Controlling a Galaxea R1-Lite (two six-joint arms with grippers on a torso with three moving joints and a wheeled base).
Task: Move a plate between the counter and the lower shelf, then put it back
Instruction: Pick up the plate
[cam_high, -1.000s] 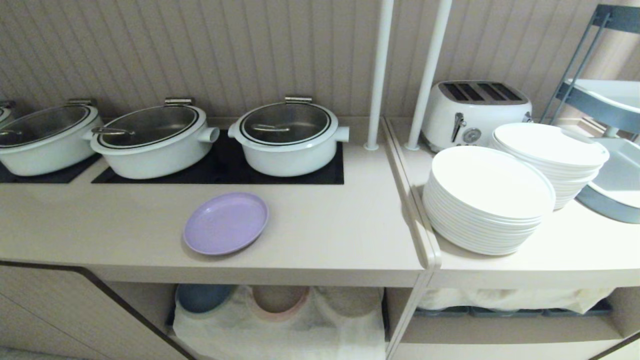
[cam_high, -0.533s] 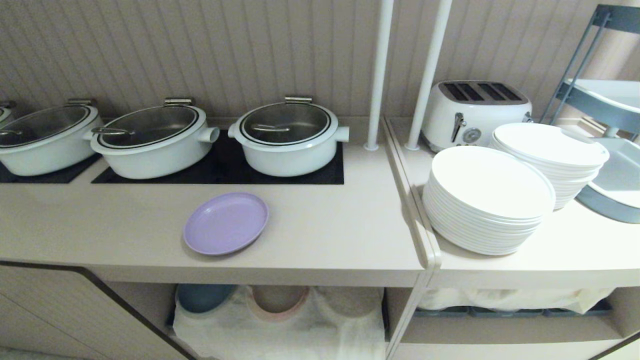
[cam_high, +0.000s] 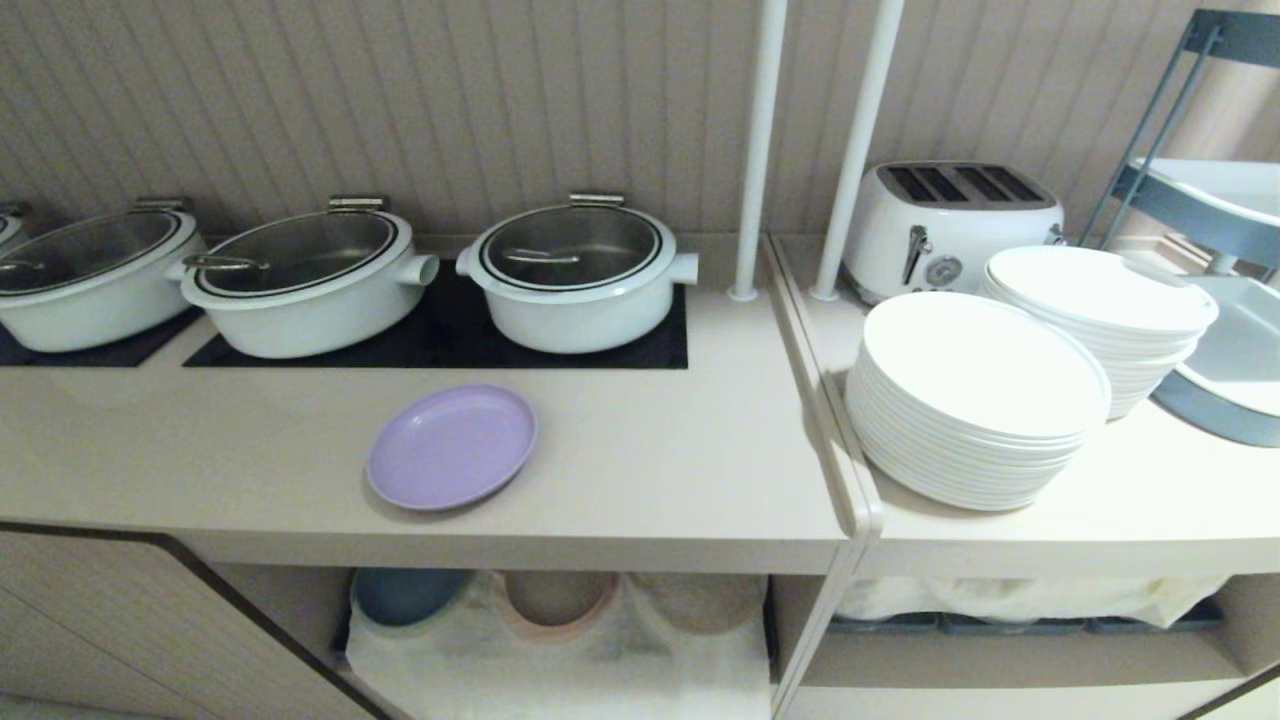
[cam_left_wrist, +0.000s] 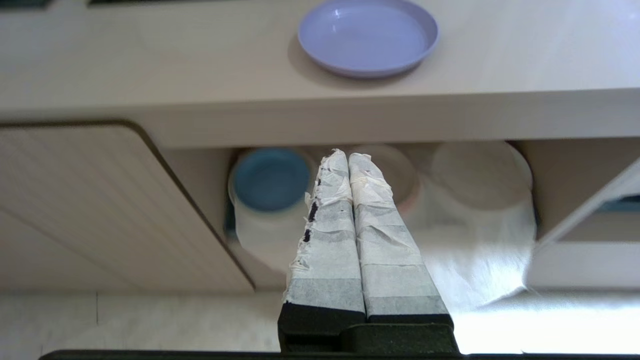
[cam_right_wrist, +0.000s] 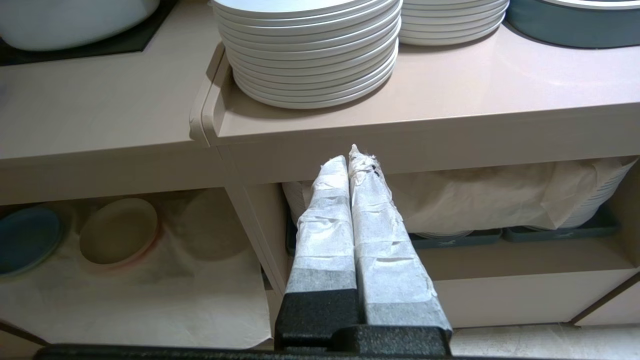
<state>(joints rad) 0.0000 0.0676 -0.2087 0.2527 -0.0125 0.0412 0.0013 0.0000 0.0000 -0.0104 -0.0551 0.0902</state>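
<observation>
The small lavender plate (cam_high: 452, 446) lies flat on the beige counter (cam_high: 650, 470), near its front edge and in front of the black hob panels; the left wrist view has the plate (cam_left_wrist: 368, 36) too. Below it, the lower shelf (cam_high: 560, 640) holds a wrinkled white cloth with blue and beige-pink plate stacks. Neither arm shows in the head view. My left gripper (cam_left_wrist: 347, 156) is shut and empty, low in front of the shelf opening, well short of the plate. My right gripper (cam_right_wrist: 351, 156) is shut and empty, before the wider niche to the right.
Three white lidded pots (cam_high: 575, 275) stand on the hob panels at the back. Two stacks of large white plates (cam_high: 975, 400) and a white toaster (cam_high: 950, 225) sit on the paler top to the right. Two white poles (cam_high: 755, 150) rise between the tops.
</observation>
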